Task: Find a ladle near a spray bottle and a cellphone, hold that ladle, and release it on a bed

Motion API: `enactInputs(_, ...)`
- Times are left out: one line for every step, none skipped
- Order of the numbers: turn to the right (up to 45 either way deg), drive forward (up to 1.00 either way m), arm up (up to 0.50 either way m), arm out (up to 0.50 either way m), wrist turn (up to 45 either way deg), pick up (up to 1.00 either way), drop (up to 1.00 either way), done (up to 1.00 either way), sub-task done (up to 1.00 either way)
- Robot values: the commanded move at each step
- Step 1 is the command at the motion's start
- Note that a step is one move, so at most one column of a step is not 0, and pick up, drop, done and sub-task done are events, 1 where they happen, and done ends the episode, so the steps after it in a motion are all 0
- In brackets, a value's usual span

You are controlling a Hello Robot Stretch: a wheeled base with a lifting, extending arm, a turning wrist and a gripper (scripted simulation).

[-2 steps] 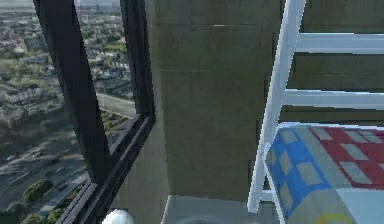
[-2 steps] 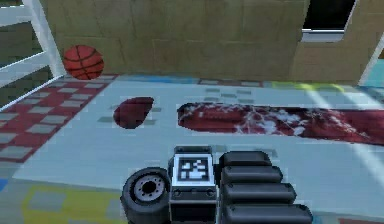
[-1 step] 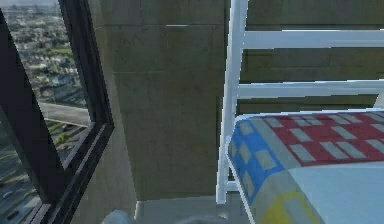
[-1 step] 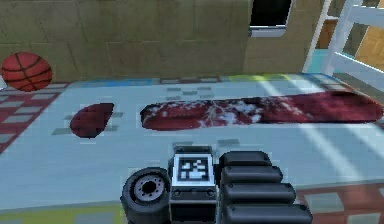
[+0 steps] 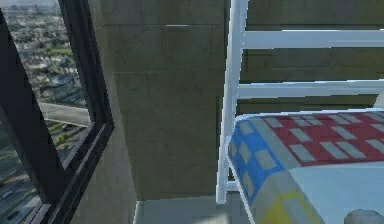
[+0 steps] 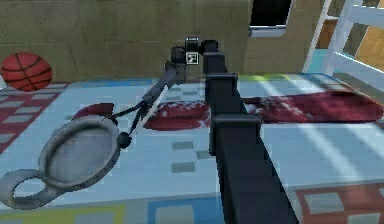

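In the arm side view my arm (image 6: 235,130) reaches out over a bed (image 6: 190,165) with a pale patchwork cover. The gripper (image 6: 166,80) sits at its far end, left of the two white marker squares. The gripper's thin dark fingers slant down and left to the grey ladle, ending by a dark red patch (image 6: 95,112). I cannot tell whether the gripper holds anything. A corner of the same patchwork bed (image 5: 310,150) is at the forward view's lower right.
A ladle (image 6: 75,155) lies on the bed at the lower left, an orange basketball (image 6: 25,70) at its far left edge. Dark red cloth (image 6: 300,105) lies across the bed. A white bed frame (image 5: 235,100) and a dark-framed window (image 5: 50,100) stand ahead.
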Motion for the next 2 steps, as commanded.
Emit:
enactInputs(0.0, 0.0, 0.0, 0.0, 45.0, 0.0, 0.0, 0.0, 0.0)
enactInputs(0.0, 0.0, 0.0, 0.0, 45.0, 0.0, 0.0, 0.0, 0.0)
